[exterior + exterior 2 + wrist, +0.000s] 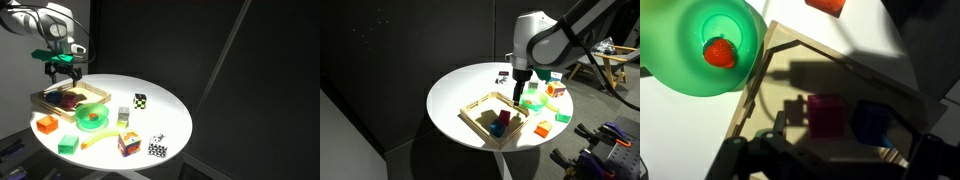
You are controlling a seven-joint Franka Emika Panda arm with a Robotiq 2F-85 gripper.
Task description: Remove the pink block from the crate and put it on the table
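two small cubes sit inside the shallow light-wood crate (748, 100): the magenta-pink block (825, 115) and, just beside it, a blue block (872, 120). the tool (521, 97) hangs above the crate with its fingers spread wide, holding nothing. just outside the crate's rim on the round white tabletop (170, 115) stands a round green bowl (675, 60) with a red fruit-like piece (720, 52) inside.

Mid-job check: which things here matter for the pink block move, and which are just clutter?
Job: pink block, crate, table, tool.
Lying about: blue block, green bowl, multicoloured cube, checkered cube.
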